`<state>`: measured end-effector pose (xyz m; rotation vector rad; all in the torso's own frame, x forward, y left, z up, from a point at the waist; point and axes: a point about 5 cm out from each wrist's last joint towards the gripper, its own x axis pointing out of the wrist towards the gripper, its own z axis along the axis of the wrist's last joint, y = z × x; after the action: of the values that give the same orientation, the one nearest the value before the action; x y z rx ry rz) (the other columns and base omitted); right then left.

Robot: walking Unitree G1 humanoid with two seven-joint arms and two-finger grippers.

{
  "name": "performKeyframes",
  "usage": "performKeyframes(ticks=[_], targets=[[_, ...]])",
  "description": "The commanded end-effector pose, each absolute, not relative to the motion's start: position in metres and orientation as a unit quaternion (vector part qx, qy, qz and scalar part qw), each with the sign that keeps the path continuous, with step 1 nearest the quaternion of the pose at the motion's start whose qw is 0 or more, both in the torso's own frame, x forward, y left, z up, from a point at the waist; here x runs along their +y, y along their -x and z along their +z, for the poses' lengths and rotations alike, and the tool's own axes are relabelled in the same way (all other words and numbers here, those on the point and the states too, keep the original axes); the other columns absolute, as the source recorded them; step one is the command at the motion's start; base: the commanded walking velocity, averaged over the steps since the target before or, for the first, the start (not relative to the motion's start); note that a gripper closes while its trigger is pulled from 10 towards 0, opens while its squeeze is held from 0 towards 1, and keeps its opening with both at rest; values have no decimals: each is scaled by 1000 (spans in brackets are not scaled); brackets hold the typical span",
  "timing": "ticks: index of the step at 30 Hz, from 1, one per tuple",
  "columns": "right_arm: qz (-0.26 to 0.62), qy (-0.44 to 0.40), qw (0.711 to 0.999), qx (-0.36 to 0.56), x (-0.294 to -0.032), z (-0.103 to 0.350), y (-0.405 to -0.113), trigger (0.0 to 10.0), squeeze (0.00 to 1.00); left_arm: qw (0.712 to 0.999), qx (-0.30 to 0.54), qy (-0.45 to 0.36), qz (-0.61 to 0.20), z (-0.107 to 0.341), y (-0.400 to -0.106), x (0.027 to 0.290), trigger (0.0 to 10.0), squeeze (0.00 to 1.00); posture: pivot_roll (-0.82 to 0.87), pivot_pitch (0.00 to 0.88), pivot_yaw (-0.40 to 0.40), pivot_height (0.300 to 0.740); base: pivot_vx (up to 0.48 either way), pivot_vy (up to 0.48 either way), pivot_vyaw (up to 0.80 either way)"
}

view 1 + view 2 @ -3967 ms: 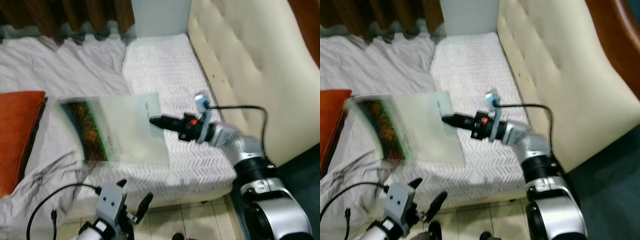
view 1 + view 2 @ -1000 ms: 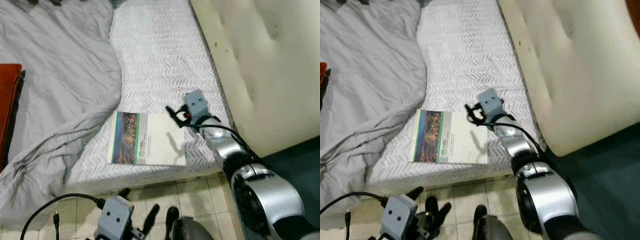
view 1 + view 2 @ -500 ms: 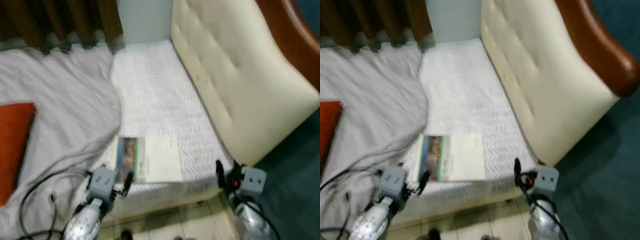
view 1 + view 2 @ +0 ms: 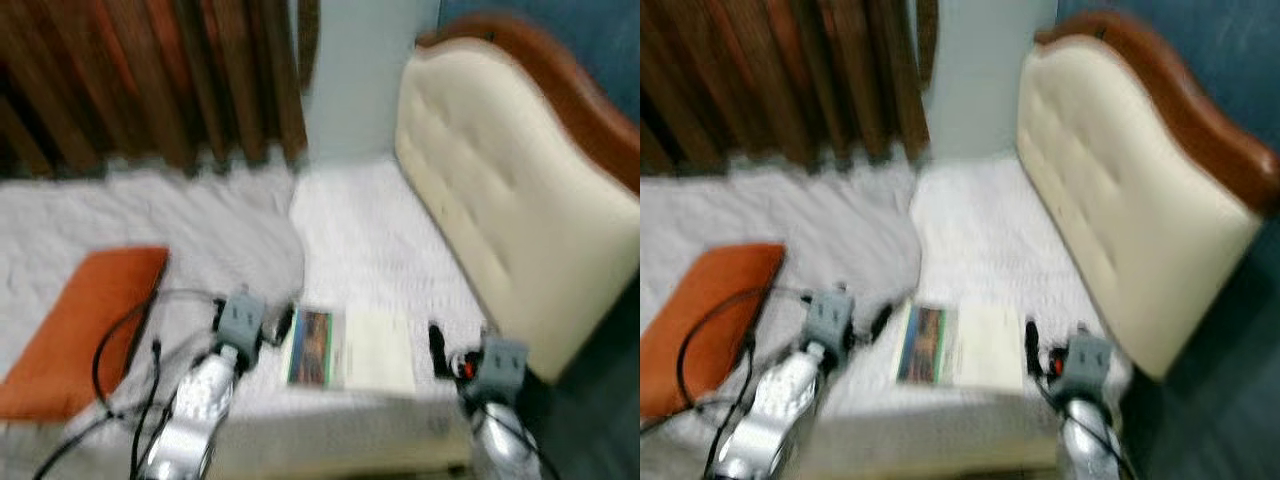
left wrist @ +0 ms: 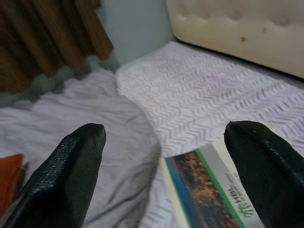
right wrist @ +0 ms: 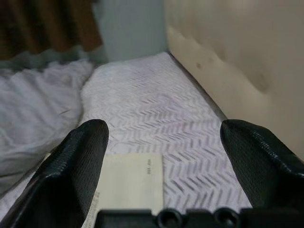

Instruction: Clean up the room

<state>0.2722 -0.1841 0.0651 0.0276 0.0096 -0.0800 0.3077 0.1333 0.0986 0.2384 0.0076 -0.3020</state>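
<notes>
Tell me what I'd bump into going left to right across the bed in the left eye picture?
Orange pillow → left gripper → book → right gripper → cream headboard.

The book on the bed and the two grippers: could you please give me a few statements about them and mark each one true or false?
1. The book lies flat on the white patterned mattress. True.
2. The left gripper is shut on the book. False: its fingers are spread open and hold nothing; the book lies beyond them.
3. The right gripper is open. True.
4. The orange cushion rests on top of the book. False: it lies well apart, on the grey blanket.
5. The cream headboard stands on the robot's right. True.
</notes>
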Motion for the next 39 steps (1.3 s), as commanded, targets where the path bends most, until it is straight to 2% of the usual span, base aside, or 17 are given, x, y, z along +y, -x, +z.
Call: performKeyframes(ticks=[1,9,13,20,22,27,39], targets=[[-41,8,999,-1,-186,71,-270,10000,0,980,0,-123,-155,98,-312,132,10000,0,-84,0,47,740,0,0,0],[-38,13,999,9,-183,72,-270,10000,0,982,14,-111,-154,90,-317,127,10000,0,-110,0,37,740,0,0,0],[-29,17,999,17,-180,75,-275,10000,0,986,11,-80,-149,90,-319,122,10000,0,-106,0,13,717,0,0,0],[-12,31,999,40,-185,68,-268,10000,0,991,-22,-26,-126,91,-294,137,10000,0,-62,0,-48,688,0,0,0],[0,34,998,50,-185,66,-267,10000,0,993,-9,-27,-113,82,-284,140,10000,0,-45,0,-75,679,0,0,0],[33,45,996,65,-184,64,-272,10000,0,995,1,-34,-98,76,-281,138,10000,0,-23,0,-120,660,0,0,0],[39,31,997,64,-174,60,-271,10000,0,990,2,-70,-123,78,-282,144,10000,0,-23,0,-85,650,0,0,0]])
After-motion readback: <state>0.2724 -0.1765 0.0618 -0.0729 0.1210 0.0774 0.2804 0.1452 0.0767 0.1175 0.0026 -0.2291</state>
